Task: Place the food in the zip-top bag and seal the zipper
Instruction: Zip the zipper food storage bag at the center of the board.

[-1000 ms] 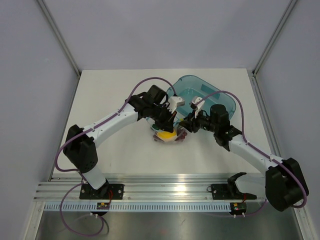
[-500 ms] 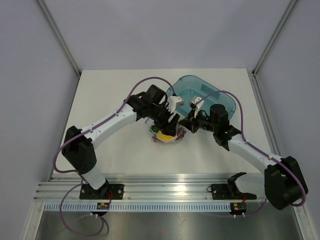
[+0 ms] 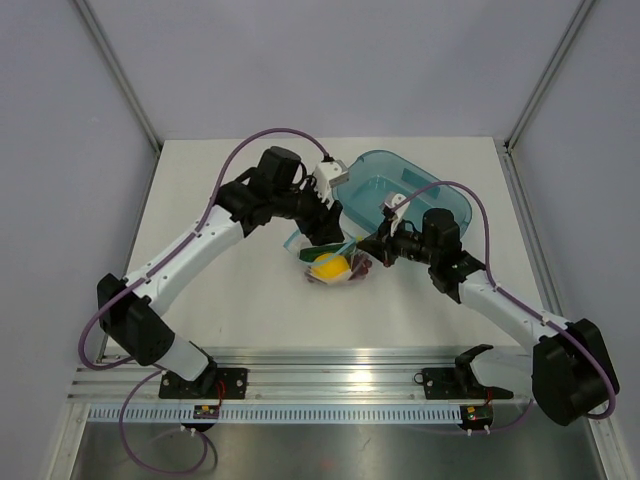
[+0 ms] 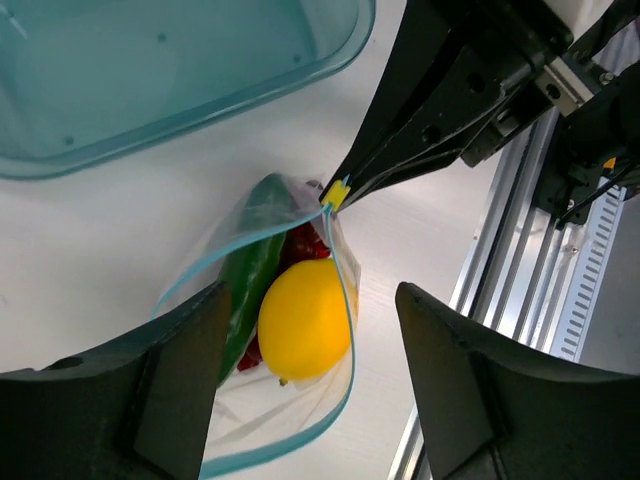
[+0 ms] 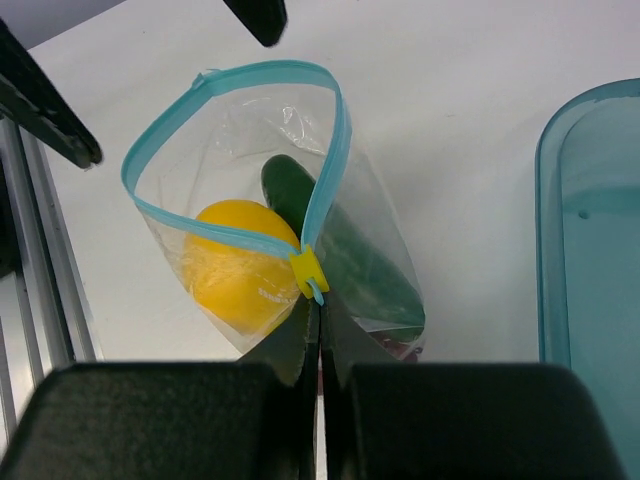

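My left tool (image 4: 312, 298) has pulled back to the upper left over the tabletop (image 3: 220, 300), spread wide, empty. The bag (image 5: 245, 160) lies centre frame holding lemon (image 5: 235, 265), cucumber (image 5: 350, 260) and grapes (image 4: 305, 240). My right tool (image 5: 318, 315) pinches its gaping zipper (image 5: 250, 70). Sealing's next, I judge.

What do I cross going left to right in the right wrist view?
In order: rail → lemon → cucumber → tray. The bag holds the lemon and cucumber, so it's left out of the order.
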